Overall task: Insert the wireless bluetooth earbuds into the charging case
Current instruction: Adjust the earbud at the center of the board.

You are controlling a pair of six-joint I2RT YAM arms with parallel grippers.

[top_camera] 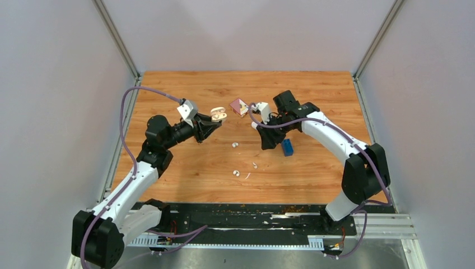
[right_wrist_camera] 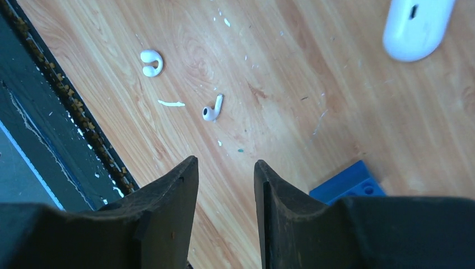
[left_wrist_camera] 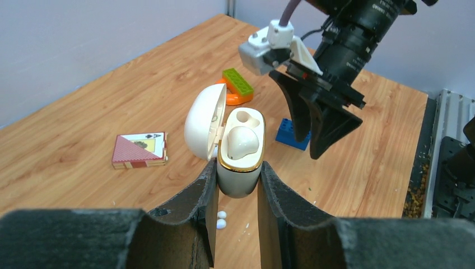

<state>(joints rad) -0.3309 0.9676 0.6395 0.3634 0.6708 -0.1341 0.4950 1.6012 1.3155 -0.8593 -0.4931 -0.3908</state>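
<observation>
The charging case (left_wrist_camera: 238,182), lid open, is being clamped upright by the left gripper (left_wrist_camera: 238,166), and no earbud is being cradled in its sockets. The right gripper (right_wrist_camera: 224,168) is being held narrowly parted around nothing. One earbud (right_wrist_camera: 150,61) is being seen on the table (right_wrist_camera: 291,95) at its eleven o'clock.

A robot lab cell: grey panel walls (top_camera: 56,84), wooden table (top_camera: 313,174).

We see bright, even light from above; shadows on the desk (top_camera: 185,95) are soft and faint. Close up, the left fingers (left_wrist_camera: 185,218) and right fingers (right_wrist_camera: 168,218) look blurred.
</observation>
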